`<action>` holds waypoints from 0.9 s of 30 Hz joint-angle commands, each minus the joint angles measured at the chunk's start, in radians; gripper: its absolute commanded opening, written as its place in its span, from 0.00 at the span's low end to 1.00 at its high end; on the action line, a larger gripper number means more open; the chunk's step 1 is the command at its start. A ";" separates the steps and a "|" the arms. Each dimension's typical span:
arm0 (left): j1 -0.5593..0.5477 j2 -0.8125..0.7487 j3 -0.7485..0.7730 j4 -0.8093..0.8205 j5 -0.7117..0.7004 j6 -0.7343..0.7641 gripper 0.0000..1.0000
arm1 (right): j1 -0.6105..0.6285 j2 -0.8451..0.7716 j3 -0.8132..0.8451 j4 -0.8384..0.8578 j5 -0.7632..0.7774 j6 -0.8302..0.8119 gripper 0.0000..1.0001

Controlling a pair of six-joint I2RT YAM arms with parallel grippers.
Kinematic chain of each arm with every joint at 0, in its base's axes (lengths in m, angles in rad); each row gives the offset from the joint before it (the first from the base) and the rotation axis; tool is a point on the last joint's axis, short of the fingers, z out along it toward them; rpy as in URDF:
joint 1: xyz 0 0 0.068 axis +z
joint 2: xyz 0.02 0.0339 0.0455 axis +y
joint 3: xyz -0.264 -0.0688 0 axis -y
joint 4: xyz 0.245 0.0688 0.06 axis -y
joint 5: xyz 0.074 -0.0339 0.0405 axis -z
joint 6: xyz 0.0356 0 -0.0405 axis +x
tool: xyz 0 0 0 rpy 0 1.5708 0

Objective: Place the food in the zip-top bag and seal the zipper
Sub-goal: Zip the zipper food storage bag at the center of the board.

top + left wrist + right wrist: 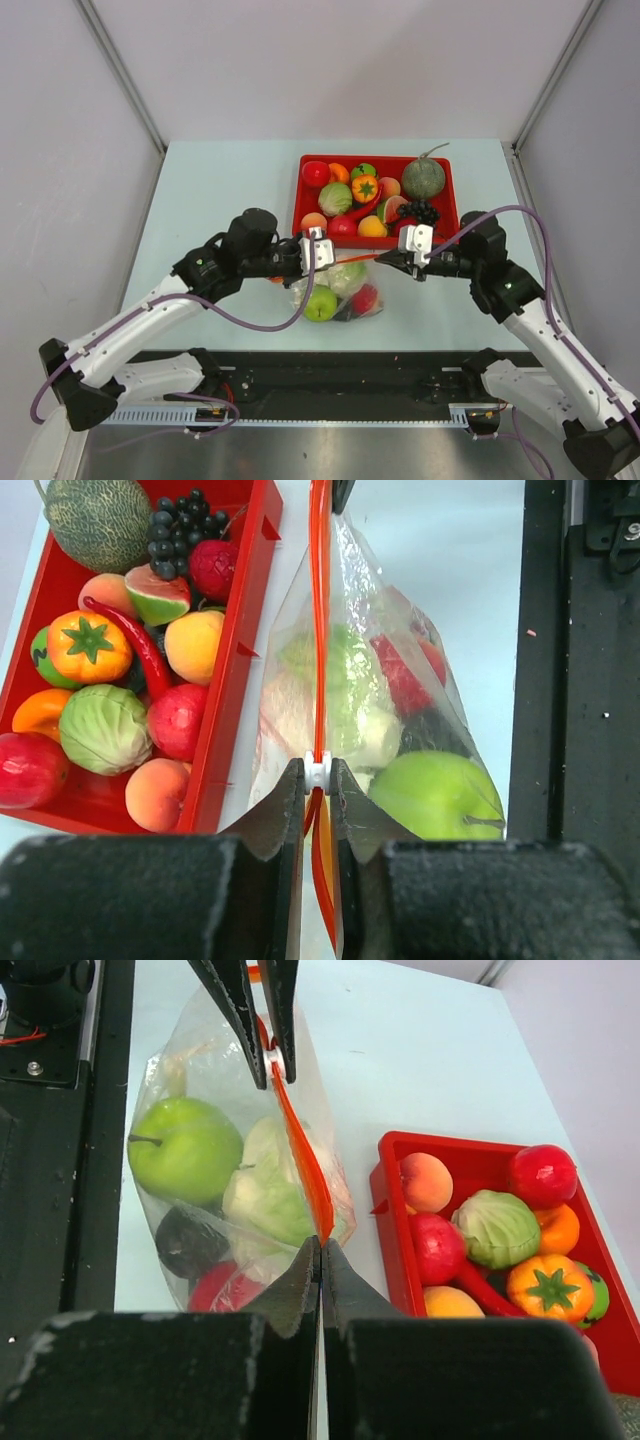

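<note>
The zip-top bag (340, 290) lies in front of the red tray and holds food: a green apple (435, 795), a pale cauliflower (340, 705), a red fruit (405, 675) and a dark item. Its orange-red zipper (319, 630) is stretched straight between my grippers. My left gripper (317, 767) is shut on the zipper's white slider (317, 772) at the bag's left end. My right gripper (320, 1244) is shut on the zipper's other end (300, 1155). In the top view the left gripper (330, 260) and the right gripper (388, 257) face each other above the bag.
The red tray (378, 158) behind the bag holds several toy fruits and vegetables, among them a melon (423, 178), grapes (420, 212), a cabbage (335, 198) and a red chilli (140, 645). A black base rail (330, 375) runs along the near edge.
</note>
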 commanded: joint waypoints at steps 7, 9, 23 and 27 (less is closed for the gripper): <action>-0.019 0.039 0.074 -0.026 -0.031 -0.014 0.01 | 0.110 -0.043 -0.002 0.069 0.085 -0.059 0.98; -0.034 0.040 0.069 -0.017 -0.042 -0.019 0.02 | 0.142 -0.038 -0.002 0.075 0.094 -0.091 0.98; -0.067 0.017 0.034 0.001 -0.056 -0.045 0.04 | 0.257 0.134 0.000 0.088 0.168 -0.185 0.49; -0.067 -0.018 -0.012 -0.022 -0.085 -0.080 0.09 | 0.257 0.107 -0.003 0.045 0.195 -0.194 0.15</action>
